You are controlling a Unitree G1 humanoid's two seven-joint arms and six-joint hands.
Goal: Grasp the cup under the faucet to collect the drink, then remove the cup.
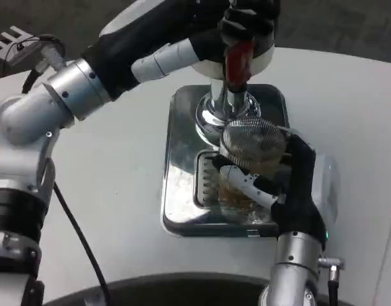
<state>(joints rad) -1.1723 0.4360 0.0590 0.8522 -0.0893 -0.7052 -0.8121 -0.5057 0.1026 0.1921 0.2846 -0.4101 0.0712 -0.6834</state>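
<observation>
The right hand has its fingers wrapped around the cup, a clear ribbed glass with amber drink showing low inside it; the cup is held in the air above the steel drip tray, out from under the chrome faucet, on the robot's side. The left hand is closed over the red tap handle above the spout; its fingers curl down around the handle's top. The step in hand appears to be drawing the cup away after the filling, so the good course is to keep the cup upright while it moves; the right hand should hold firmly but not squeeze, since the glass may be wet. As the cup is drawn away the handle probably ought to be shut, else drink may fall onto the tray; the cup should keep coming out level, toward the robot, clear of the faucet's neck. The tray lies on a white table, rounded at its near edge; a black cable hangs beside the left forearm; beyond the table the floor is dark, and a small grey fitting with wires sits at the far left.
</observation>
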